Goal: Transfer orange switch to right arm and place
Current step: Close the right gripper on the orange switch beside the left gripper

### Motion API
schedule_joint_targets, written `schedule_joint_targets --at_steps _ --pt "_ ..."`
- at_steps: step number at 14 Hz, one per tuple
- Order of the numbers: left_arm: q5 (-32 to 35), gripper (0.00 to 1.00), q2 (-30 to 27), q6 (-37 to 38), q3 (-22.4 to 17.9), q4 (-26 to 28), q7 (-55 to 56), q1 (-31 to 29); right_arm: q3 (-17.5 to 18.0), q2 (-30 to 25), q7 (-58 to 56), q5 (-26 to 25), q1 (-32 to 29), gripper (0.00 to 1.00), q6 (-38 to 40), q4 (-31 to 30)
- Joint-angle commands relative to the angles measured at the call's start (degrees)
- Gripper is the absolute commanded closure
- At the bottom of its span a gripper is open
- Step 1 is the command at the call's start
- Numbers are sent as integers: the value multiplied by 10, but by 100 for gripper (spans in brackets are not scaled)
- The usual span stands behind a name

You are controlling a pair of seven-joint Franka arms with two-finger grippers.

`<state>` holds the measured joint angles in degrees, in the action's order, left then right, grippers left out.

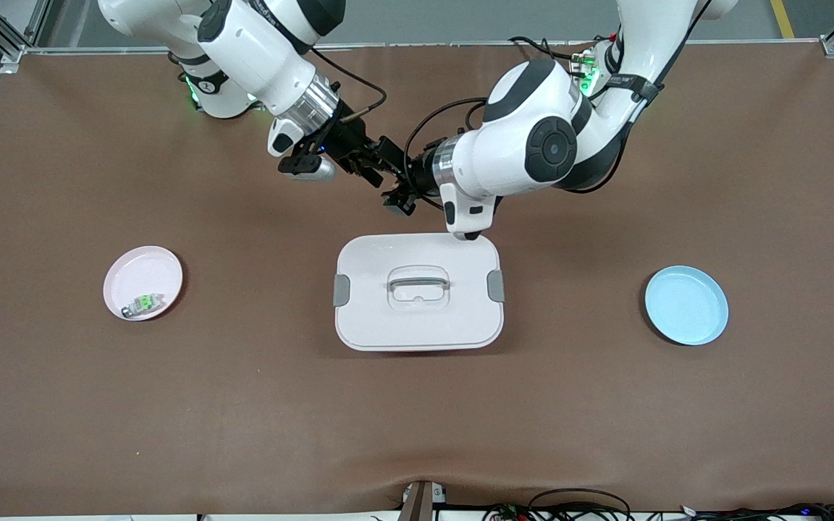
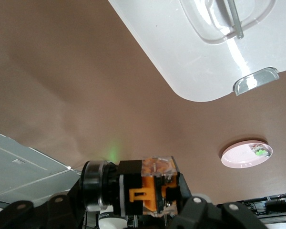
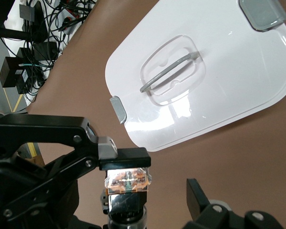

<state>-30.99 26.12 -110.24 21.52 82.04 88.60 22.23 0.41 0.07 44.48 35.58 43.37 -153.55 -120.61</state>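
Note:
The orange switch (image 2: 150, 186) is a small black block with an orange middle, a clear end and a metal ring. My left gripper (image 2: 133, 206) is shut on it, up over the brown table just past the white lidded box (image 1: 418, 291). In the right wrist view the orange switch (image 3: 127, 181) stands between the fingers of my right gripper (image 3: 159, 179), which is open. One finger pad (image 3: 125, 159) lies against the clear end and the other finger (image 3: 196, 192) stands well off. In the front view the left gripper (image 1: 397, 197) and right gripper (image 1: 381, 165) meet tip to tip.
A pink plate (image 1: 143, 282) toward the right arm's end holds a pale switch with a green middle (image 1: 143, 304). A light blue plate (image 1: 686, 305) lies toward the left arm's end. The white box with its grey handle sits mid-table, nearer the front camera than both grippers.

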Motion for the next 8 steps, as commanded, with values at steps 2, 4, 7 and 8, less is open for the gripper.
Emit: schedule_joint_targets --at_steps 2,4,7,8 --pt "-7 100 8 -1 -2 -15 12 10 -6 5 5 11 10 0 -8 5" --pt "-7 100 8 -1 -2 -15 17 13 -6 10 5 11 15 0 -11 6" --pt "-7 100 8 -2 -2 -16 17 13 -6 16 4 11 17 0 -14 6" --pt "-7 100 8 -7 -3 -17 18 13 -6 16 4 11 18 0 -14 6"
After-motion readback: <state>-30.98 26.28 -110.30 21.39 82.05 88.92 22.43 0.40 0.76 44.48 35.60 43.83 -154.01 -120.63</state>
